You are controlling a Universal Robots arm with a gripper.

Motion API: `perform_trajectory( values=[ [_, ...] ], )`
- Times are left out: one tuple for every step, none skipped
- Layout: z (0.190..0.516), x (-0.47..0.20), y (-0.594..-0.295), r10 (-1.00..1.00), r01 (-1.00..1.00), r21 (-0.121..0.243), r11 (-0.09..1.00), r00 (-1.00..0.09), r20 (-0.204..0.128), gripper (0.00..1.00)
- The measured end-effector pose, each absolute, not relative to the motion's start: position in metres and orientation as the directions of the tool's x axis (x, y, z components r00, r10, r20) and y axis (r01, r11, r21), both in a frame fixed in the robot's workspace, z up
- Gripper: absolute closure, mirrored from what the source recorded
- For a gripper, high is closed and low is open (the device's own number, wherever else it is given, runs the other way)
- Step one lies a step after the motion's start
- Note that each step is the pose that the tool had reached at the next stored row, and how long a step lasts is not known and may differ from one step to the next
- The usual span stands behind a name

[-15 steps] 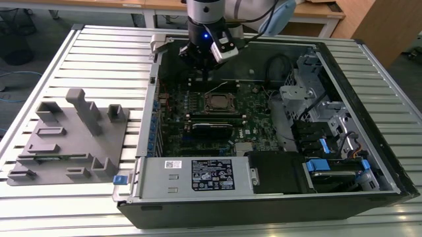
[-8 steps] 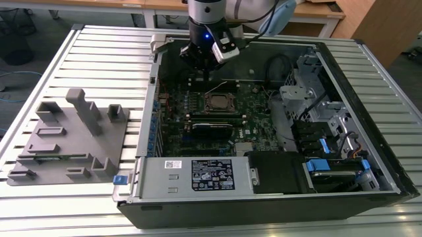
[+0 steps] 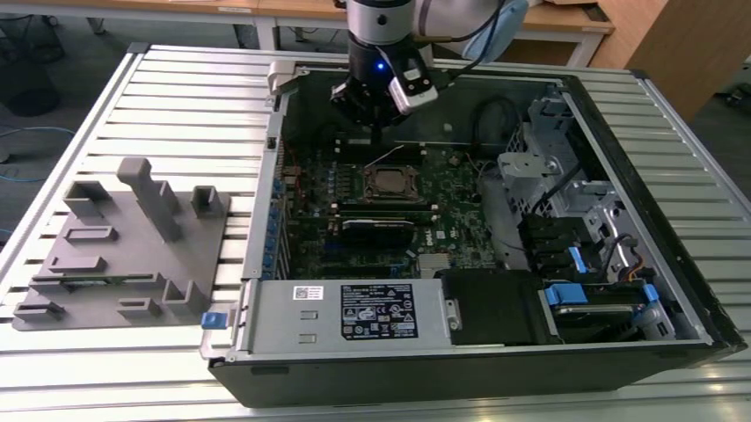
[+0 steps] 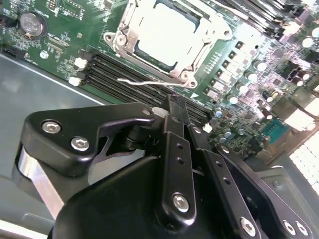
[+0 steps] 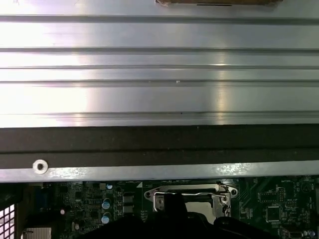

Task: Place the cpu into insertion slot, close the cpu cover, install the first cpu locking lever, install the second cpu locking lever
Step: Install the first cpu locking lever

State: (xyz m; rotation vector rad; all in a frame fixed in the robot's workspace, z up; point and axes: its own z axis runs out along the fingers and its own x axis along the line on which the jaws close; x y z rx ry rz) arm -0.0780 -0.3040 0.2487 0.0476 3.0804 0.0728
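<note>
The cpu (image 4: 158, 34) lies in the slot (image 4: 185, 75), with the cover (image 4: 123, 31) flat over its edges. A wire lever (image 4: 144, 81) juts out beside the slot, toward the gripper (image 4: 173, 107).

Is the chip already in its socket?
Yes, in the second wrist view the chip lies silver-topped inside the metal frame on the green board.

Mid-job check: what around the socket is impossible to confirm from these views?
- cpu cover: one side cut off by the picture's edge, second wrist view.
- Its near half: hidden behind the gripper, first wrist view.
- locking lever: one end runs behind the gripper, second wrist view, so latching is unclear.
</note>
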Motion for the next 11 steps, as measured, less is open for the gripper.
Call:
perform_trajectory(
  values=[
    [0.2486,-0.0778,-0.304,0.032,0.029,0.05,0.998,-0.998,-0.059,0.89],
    [0.2486,-0.0777,-0.3039,0.033,0.029,0.056,0.998,-0.998,-0.059,0.89],
    [0.2486,-0.0776,-0.304,0.033,0.029,0.065,0.997,-0.998,-0.059,0.89],
    [0.2486,-0.0775,-0.3039,0.034,0.029,0.072,0.997,-0.998,-0.058,0.89],
    [0.2486,-0.0775,-0.3039,0.034,0.029,0.074,0.997,-0.998,-0.058,0.89],
    [0.2486,-0.0775,-0.3039,0.034,0.03,0.074,0.997,-0.998,-0.058,0.89],
    [0.2484,-0.0774,-0.3039,0.034,0.03,0.075,0.997,-0.998,-0.058,0.89],
    [0.2479,-0.0774,-0.3039,0.034,0.029,0.075,0.997,-0.998,-0.058,0.89],
    [0.2472,-0.0773,-0.3039,0.034,0.029,0.075,0.997,-0.998,-0.058,0.89],
    [0.2457,-0.077,-0.3039,0.034,0.029,0.075,0.997,-0.998,-0.058,0.89],
    [0.2445,-0.0767,-0.3039,0.034,0.029,0.075,0.997,-0.998,-0.058,0.89]
  ],
)
